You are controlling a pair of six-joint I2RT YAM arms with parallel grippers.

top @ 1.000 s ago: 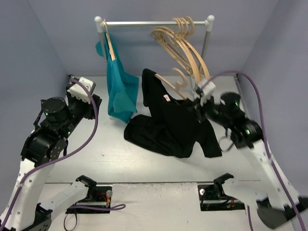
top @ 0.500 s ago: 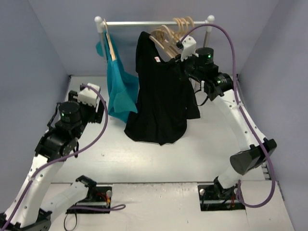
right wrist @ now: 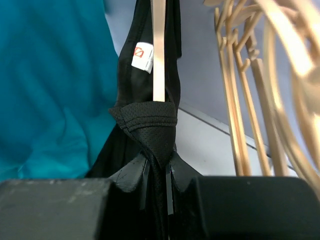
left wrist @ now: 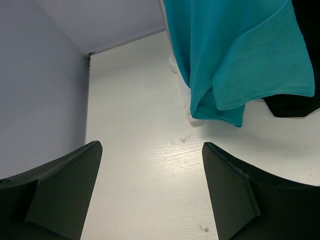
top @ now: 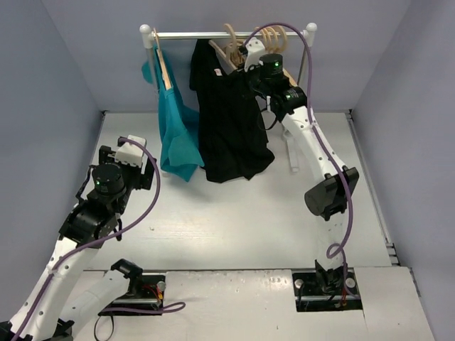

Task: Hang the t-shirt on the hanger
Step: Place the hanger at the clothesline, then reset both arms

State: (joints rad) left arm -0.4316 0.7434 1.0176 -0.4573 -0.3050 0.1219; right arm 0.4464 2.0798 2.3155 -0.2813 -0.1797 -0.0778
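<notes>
The black t-shirt (top: 227, 121) hangs full length just under the rail, draped over a pale wooden hanger (top: 229, 41). My right gripper (top: 247, 65) is up beside the rail, shut on a bunched fold of the t-shirt's neck (right wrist: 150, 125). In the right wrist view the gripper (right wrist: 159, 167) pinches that cloth, and the hanger's wood (right wrist: 158, 55) rises straight above it next to the white label (right wrist: 142, 58). My left gripper (top: 142, 162) is low at the left, apart from the t-shirt. It is open (left wrist: 152, 146), with only bare table between its fingers.
A teal garment (top: 174, 135) hangs on its own hanger at the rail's left end, close to the t-shirt, and fills the top of the left wrist view (left wrist: 240, 60). Several spare wooden hangers (top: 274, 35) crowd the right end of the rail (top: 192, 33). Blue walls enclose the table.
The right arm has carried the t-shirt and hanger through the air back to the rail. The left gripper has opened wider, and its arm has drawn back toward the near edge.
</notes>
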